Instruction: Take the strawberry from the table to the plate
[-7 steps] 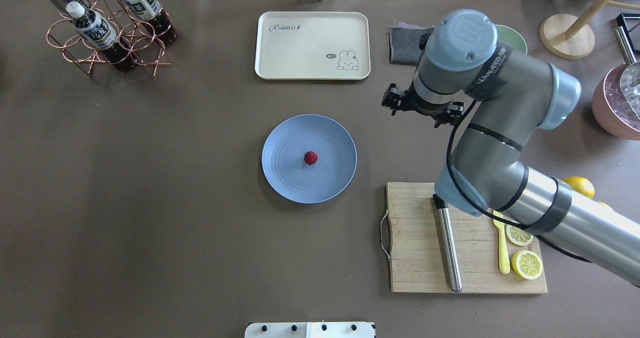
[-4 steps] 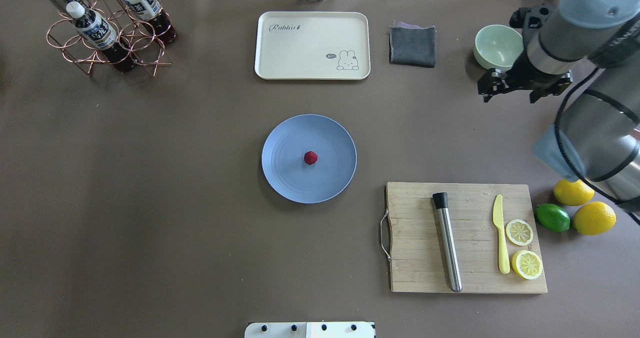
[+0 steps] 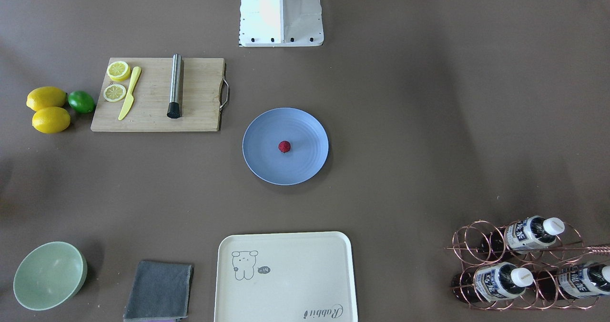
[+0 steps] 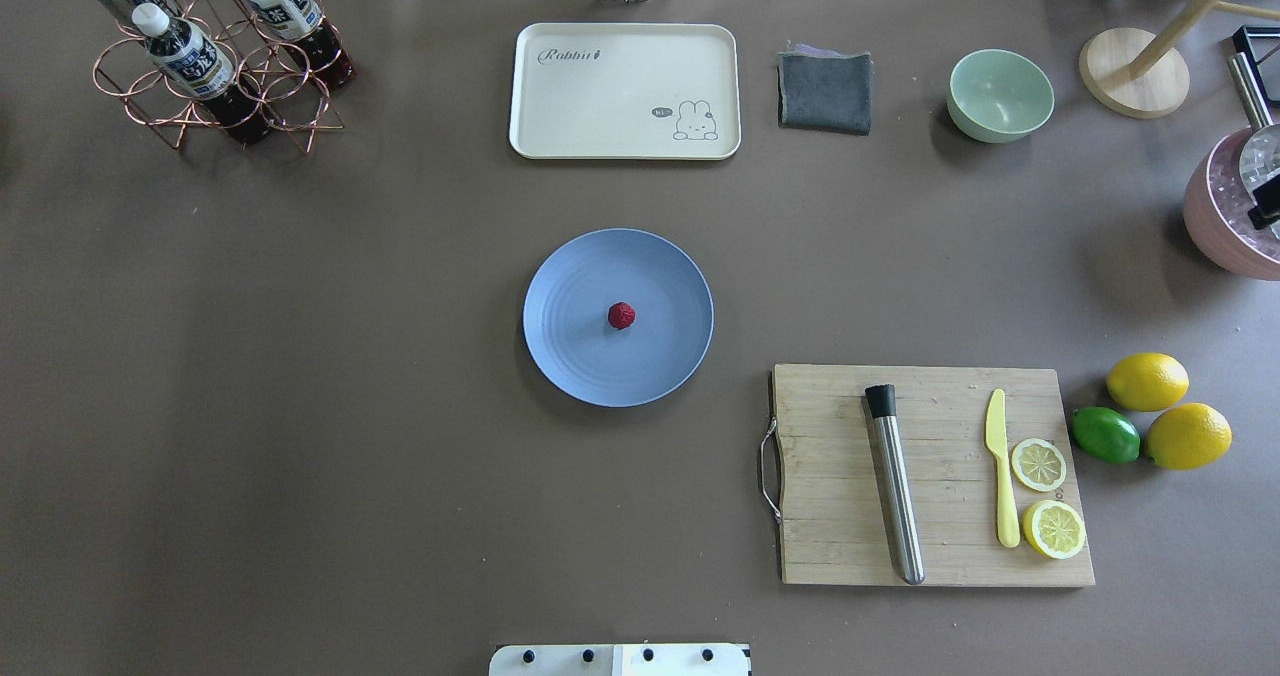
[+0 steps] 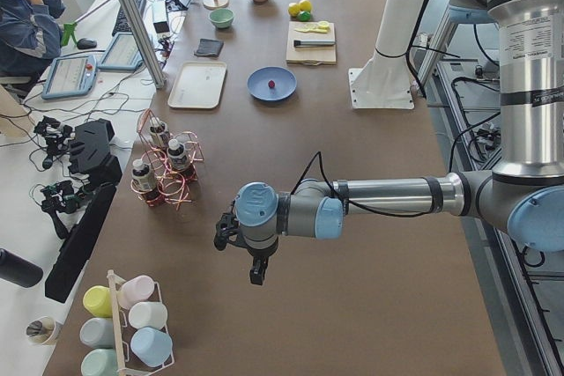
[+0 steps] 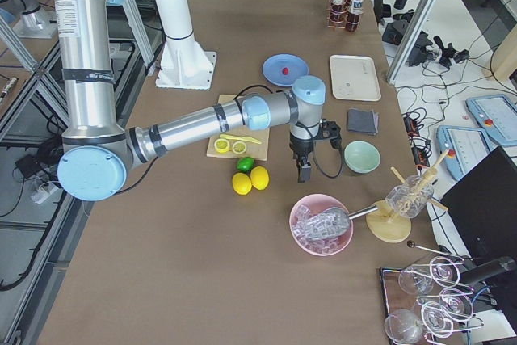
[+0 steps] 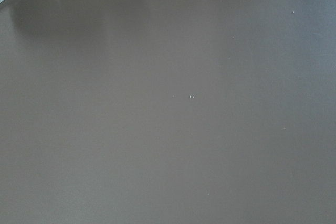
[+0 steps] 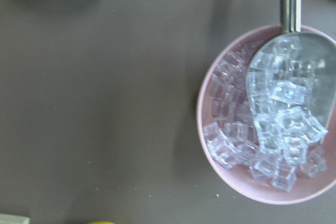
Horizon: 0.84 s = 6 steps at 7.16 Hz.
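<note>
The strawberry sits at the centre of the plate, which lies mid-way across the table. On the far side of the plate from the robot lies the tray, with the cloth and the bowl in line to its right. The bottle rack stands at far left. Right of the plate and nearer the robot, the cutting board carries a rod, a knife and two lemon halves. Two lemons and a lime lie just beside its right edge.

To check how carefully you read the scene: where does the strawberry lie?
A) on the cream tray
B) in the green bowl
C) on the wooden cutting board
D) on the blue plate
D: the strawberry rests near the middle of the blue plate, well away from the board, bowl and tray.
</note>
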Motion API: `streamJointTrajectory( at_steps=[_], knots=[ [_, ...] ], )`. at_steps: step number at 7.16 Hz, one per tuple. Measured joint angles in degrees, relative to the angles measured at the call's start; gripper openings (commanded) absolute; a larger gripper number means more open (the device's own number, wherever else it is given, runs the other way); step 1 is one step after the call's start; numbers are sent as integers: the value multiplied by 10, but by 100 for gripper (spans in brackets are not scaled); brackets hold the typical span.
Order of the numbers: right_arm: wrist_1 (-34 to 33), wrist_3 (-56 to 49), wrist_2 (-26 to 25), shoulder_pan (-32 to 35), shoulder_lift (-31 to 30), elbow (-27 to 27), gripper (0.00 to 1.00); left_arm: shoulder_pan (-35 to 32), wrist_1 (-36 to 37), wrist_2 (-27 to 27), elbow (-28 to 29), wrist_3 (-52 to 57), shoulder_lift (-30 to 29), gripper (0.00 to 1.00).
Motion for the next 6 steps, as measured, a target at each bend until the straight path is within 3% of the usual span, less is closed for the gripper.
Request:
streamJointTrajectory(
  at_steps=[3,4,6],
  knots=[
    [6,-188,23,105,-50,-63,100,1,0,0,0,0,-1,99],
    [31,-212,28,126,-69,-89,100,1,0,0,0,0,-1,99],
    [148,-216,32,154,-115,-152,100,0,1,-1,2,-1,-1,99]
  ],
)
